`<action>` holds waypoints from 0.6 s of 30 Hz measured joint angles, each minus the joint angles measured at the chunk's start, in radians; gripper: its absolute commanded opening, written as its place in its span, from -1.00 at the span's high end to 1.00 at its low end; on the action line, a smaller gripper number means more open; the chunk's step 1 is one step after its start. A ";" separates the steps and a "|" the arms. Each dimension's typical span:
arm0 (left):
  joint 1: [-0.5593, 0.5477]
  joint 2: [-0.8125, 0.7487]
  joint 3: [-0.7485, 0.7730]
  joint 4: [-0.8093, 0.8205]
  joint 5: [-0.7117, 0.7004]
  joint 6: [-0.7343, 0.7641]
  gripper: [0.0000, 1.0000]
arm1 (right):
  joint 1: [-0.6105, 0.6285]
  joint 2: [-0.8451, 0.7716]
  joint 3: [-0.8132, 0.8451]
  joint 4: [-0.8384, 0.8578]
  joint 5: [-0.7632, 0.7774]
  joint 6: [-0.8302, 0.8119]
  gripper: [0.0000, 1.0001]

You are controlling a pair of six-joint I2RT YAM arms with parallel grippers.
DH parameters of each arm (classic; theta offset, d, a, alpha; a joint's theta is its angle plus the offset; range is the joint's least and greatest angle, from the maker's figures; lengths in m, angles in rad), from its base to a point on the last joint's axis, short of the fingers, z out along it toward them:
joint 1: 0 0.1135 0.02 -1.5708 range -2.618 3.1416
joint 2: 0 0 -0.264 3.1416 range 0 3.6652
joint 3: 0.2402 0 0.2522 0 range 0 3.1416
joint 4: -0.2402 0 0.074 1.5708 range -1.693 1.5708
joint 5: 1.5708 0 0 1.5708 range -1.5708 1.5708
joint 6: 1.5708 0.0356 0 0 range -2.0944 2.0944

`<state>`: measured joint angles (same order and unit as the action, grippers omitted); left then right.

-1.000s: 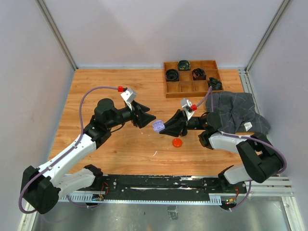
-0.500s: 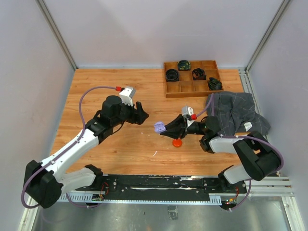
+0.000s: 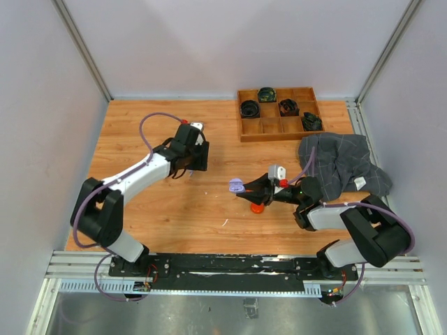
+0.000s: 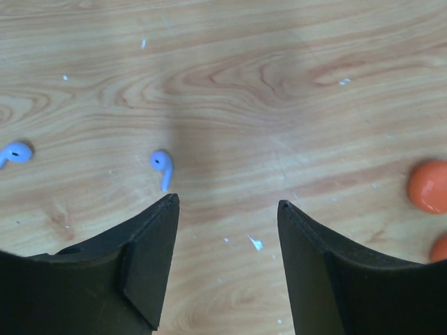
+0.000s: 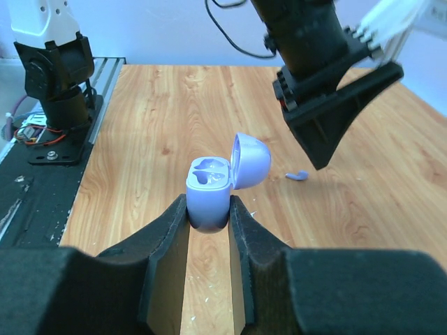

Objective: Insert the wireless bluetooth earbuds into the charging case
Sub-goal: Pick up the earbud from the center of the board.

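Currently left end effector (image 4: 225,204) points down, parted, empty, near earbud (image 4: 162,166); right end effector (image 5: 209,209) raised, clamping open case (image 5: 209,183).

scanning all three views: no text, label, brand or number readable. lilac case (image 5: 209,195) shows no legible marking. white tag (image 3: 360,183) on cloth (image 3: 342,162) too small to read.
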<state>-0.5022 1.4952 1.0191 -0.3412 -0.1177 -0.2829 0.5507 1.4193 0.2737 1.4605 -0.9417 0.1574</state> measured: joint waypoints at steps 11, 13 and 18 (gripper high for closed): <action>0.063 0.276 0.202 -0.157 -0.032 0.043 -0.23 | 0.000 -0.035 -0.010 -0.029 0.048 -0.063 0.72; 0.074 0.296 0.215 -0.178 -0.026 0.045 -0.22 | 0.000 -0.035 -0.010 -0.029 0.052 -0.067 0.71; 0.088 0.332 0.234 -0.216 -0.019 0.051 -0.17 | 0.000 -0.035 -0.010 -0.029 0.053 -0.073 0.71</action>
<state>-0.4141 1.8267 1.2533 -0.5575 -0.1364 -0.2314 0.5507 1.3838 0.2642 1.4311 -0.8883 0.0841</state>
